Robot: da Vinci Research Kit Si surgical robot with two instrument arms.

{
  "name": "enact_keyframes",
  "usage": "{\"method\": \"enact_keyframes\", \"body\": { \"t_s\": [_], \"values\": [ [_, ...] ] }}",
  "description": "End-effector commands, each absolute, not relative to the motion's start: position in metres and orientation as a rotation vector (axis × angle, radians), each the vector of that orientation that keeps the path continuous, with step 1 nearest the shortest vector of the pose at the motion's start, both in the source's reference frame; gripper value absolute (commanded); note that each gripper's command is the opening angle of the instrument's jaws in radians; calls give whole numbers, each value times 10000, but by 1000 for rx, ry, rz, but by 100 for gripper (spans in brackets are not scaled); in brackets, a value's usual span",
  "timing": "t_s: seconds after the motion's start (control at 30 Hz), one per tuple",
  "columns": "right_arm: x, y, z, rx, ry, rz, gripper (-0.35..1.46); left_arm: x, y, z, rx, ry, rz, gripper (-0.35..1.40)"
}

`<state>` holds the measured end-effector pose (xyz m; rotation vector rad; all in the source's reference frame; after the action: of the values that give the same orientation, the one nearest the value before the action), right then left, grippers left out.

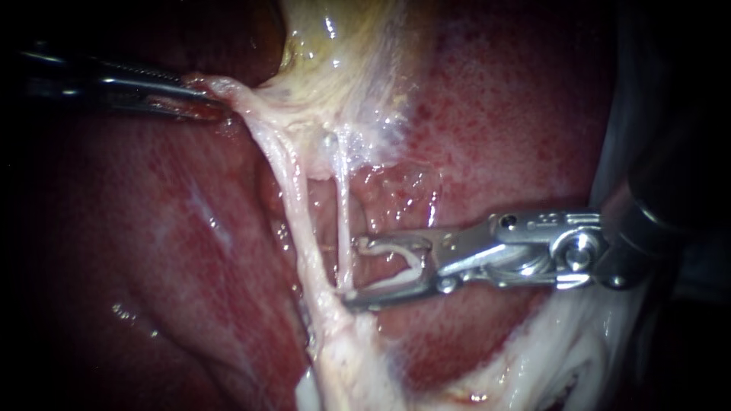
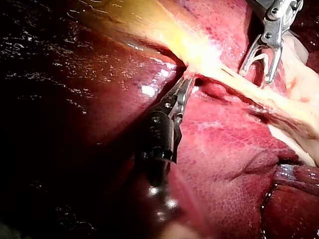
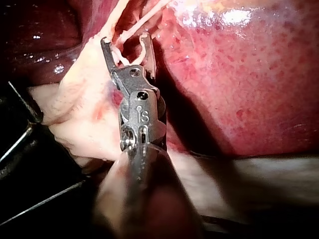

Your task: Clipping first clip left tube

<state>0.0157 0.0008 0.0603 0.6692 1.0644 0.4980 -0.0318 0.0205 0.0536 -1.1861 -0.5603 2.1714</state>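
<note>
**Item: left tube** (image 1: 299, 221). The thicker of two pale strands. It runs taut from the pale tissue (image 1: 236, 95) below the gallbladder (image 1: 335, 46) down across the liver (image 1: 495, 114). It is bare, with no clip on it.

**Adjoining: right tube** (image 1: 343, 205). The thinner strand, just beside the left tube on the side nearer the right instrument. The two strands meet lower down.

**Clip** (image 1: 390, 282). White and unclosed, seated inside the right instrument's end effector. Its open mouth faces the two strands.

**Right instrument** (image 1: 350, 272). The end effector is spread wide and carries the clip, with one jaw against each of the clip's arms. The jaw tips reach the right tube and stop just short of the left tube. Whether the thinner strand already lies inside the mouth cannot be told.

**Left instrument** (image 1: 209, 97). The end effector is pressed onto the pale tissue, pinching it from both sides. This appears to be what stretches the strands apart.

**Step in hand (judged):** approach and placement. The clip is not yet around the left tube, and nothing has been squeezed.

**Next move calls for (judged):**
- Carry the open jaws further across until the left tube alone sits deep in the clip's crook.
- Leave the thinner strand outside the clip.
- Have both jaw tips showing past the tube before closing.
- Hold the left instrument's tension steady.

**Hazard (judged):** both strands could be caught in one clip.
</note>
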Motion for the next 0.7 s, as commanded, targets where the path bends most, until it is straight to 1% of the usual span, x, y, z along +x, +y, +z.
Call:
{"method": "enact_keyframes", "body": {
  "t_s": [0.03, 0.2, 0.4, 0.53, 0.7],
  "values": [
    [156, 11, 596, 674, 1070, 501, 50, -318, 205, 537, -1187, -561, 2171, -35],
    [160, 10, 577, 686, 1110, 515, 50, -318, 205, 537, -1186, -560, 2171, -35],
    [173, 0, 567, 710, 1131, 502, 50, -318, 205, 537, -1187, -560, 2171, -35],
    [181, -5, 572, 712, 1137, 497, 50, -318, 205, 538, -1184, -560, 2174, -35],
    [187, -16, 587, 726, 1133, 486, 50, -318, 204, 539, -1183, -559, 2174, -35]
  ]
}}
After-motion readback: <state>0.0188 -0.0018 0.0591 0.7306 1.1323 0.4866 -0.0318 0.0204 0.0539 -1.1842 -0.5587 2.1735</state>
